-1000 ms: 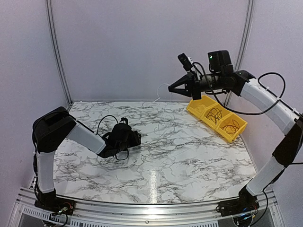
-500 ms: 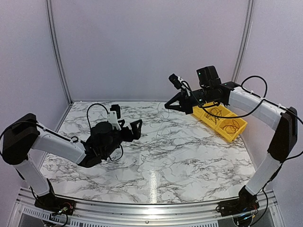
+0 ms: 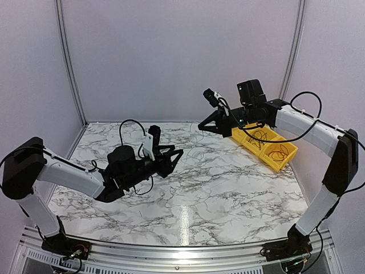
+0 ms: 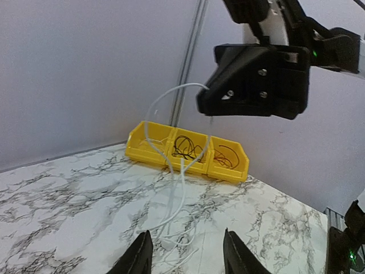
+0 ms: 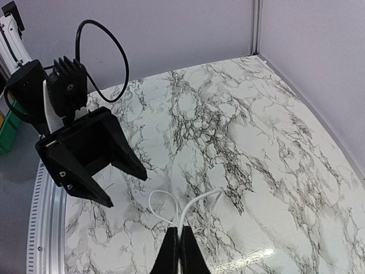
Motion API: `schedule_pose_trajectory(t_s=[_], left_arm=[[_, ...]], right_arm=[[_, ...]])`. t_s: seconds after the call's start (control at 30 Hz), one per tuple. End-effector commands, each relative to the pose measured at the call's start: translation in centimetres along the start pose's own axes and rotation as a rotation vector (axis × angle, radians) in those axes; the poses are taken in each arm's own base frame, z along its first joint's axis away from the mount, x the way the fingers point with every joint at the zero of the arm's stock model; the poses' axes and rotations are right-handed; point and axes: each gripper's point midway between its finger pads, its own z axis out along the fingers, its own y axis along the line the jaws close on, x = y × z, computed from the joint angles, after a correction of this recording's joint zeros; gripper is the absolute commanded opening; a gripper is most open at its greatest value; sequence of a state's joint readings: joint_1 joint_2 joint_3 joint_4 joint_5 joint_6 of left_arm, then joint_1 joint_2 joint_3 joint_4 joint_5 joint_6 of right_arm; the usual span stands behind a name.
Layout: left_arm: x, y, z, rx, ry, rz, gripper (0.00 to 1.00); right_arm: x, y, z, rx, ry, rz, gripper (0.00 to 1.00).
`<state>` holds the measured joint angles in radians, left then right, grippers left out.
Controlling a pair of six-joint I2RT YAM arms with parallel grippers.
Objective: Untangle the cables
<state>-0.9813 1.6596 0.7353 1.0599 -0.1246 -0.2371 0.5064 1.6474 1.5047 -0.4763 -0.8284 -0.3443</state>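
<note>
- Bin (image 4: 225, 172): yellow, three compartments in a row, standing on the marble table (image 3: 228, 194) close to the wall.
- Middle compartment of the bin: black coil (image 4: 185, 147) in loose, tangled loops.
- End compartment nearest the arm bases: dark coil (image 4: 226, 155) of one or two loops. The colour is uncertain, black or dark red.
- Right gripper (image 3: 200, 126): in the air, left of the bin's far end and higher than its rim. It is near the bin, not touching.
- Its fingers are pressed together on a white cable (image 4: 183, 191). The right wrist view shows the strand nipped right at the tips.
- White cable: arcs out from that pinch on the side away from the bin, then drops in a long thin loop to the table left of the bin.
- Its lower end lies in a few slack curls on the marble, clear of the bin wall.
- Left gripper (image 3: 175, 159): well left of the bin, well above the table, fingers aimed toward it. The jaws stand apart with nothing between them.
- In the left wrist view the cable's curls lie just ahead of the parted fingertips (image 4: 141, 256), between them and the bin. Whether they touch cannot be told.
</note>
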Motion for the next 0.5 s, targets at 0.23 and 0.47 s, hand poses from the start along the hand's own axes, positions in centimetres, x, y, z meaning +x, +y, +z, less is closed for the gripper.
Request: schedule_pose_trajectory(t_s=[0.23, 0.47], left_arm=[[0.4, -5.4, 3.7, 0.17, 0.083, 0.092, 0.34], [0.4, -4.7, 5.0, 0.066, 0.073, 0.346, 0.43]], right_arm=[[0.5, -0.6, 0.6, -0.002, -0.001, 0.004, 0.0], [0.5, -0.3, 0.7, -0.027, -0.008, 0.02, 0.0]])
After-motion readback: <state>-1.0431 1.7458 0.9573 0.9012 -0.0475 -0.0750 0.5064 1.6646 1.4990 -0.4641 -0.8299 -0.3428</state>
